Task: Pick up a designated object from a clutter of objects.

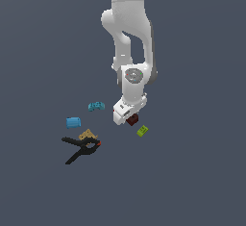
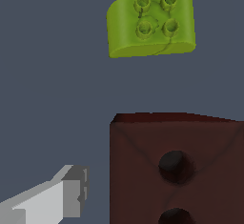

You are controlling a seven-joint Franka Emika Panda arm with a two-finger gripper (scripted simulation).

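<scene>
The dark maroon brick (image 1: 132, 119) lies right against my gripper (image 1: 125, 119), which is lowered to it from above. In the wrist view the brick (image 2: 176, 170) fills a large area and shows two dark round marks. One grey finger (image 2: 66, 194) stands beside it with a visible gap; the other finger is hidden. The jaws look open, with nothing clamped. The lime-green studded block (image 1: 142, 131) lies just past the brick and shows whole in the wrist view (image 2: 151, 24).
To the exterior view's left lie two light-blue pieces (image 1: 96, 106) (image 1: 73, 122), a tan piece (image 1: 88, 134) and a black clamp (image 1: 79, 149) with a small red ball (image 1: 99, 143) at its tip. The floor is plain dark grey.
</scene>
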